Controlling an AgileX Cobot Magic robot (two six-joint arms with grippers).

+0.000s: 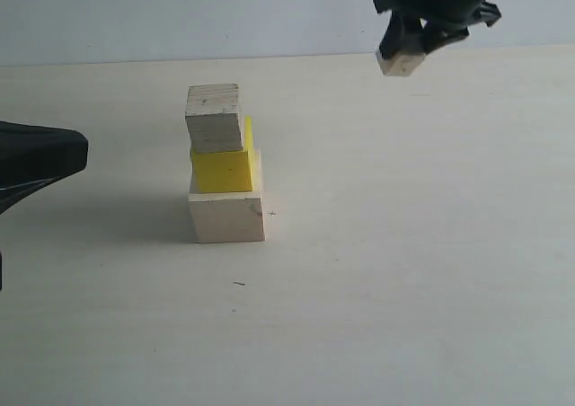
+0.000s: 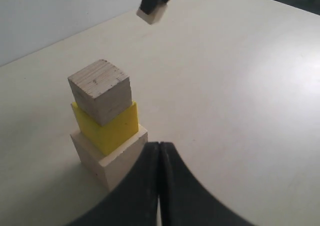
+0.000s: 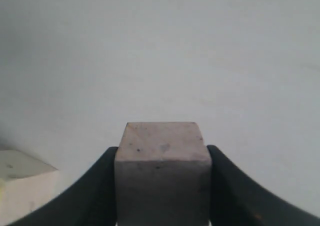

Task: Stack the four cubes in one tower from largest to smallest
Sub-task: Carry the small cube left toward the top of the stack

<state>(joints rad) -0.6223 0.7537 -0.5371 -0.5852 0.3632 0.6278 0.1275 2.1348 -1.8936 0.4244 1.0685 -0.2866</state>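
Three pale wooden cubes [image 1: 227, 217] [image 1: 215, 119] [image 1: 402, 63], one yellow cube [image 1: 222, 171], two black tools [image 2: 159, 158] [image 1: 406, 48].

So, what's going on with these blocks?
Three cubes stand stacked: the large wooden cube at the bottom, the yellow cube on it, the medium wooden cube on top. The right tool holds the small wooden cube in the air, off to one side of the stack. The left tool is shut and empty.

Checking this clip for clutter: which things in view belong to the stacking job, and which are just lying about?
Job:
- large cube, yellow cube and medium cube, stacked in that order upward
- small cube, held in the air by the right gripper

Not the job:
- table
- dark speck on it
- left gripper, shut, holding nothing
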